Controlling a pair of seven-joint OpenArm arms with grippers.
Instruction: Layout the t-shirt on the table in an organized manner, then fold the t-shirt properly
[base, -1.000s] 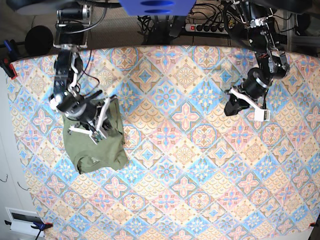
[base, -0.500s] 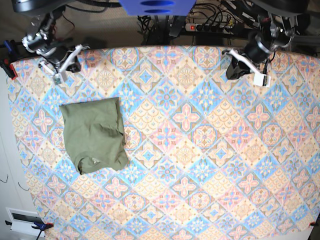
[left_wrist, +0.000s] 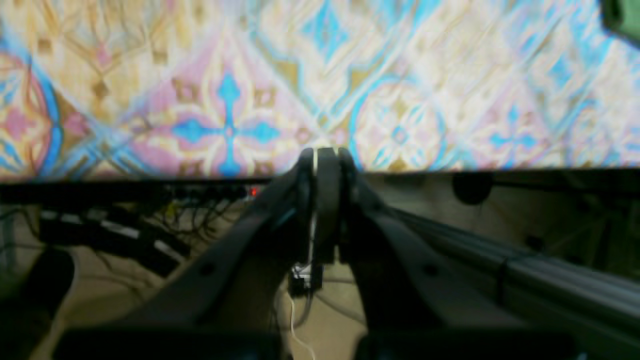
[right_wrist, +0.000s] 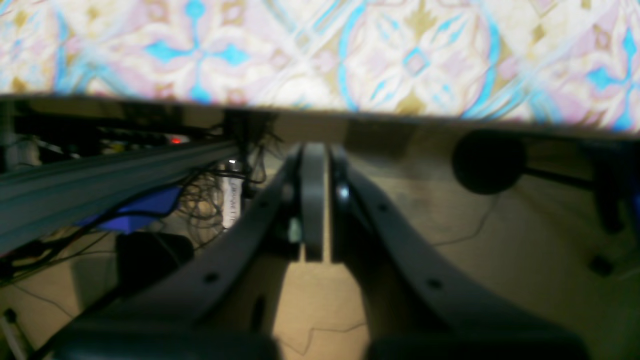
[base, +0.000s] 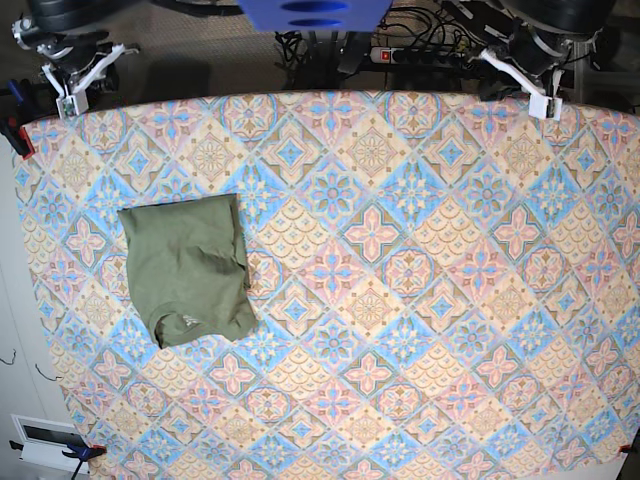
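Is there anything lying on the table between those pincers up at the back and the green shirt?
Nothing visible. Only bare patterned table lies between the folded t-shirt and either the right pincer or the left pincer, both shut at the far edge.

Both arms' fingers (left_wrist: 325, 165) together, empty.

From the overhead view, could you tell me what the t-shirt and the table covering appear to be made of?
The t-shirt looks like soft, matte knit fabric, probably cotton: it is olive, creased and limp at the edges. The table is covered by what seems a printed cloth, flat with no glare; whether woven or coated is unclear.
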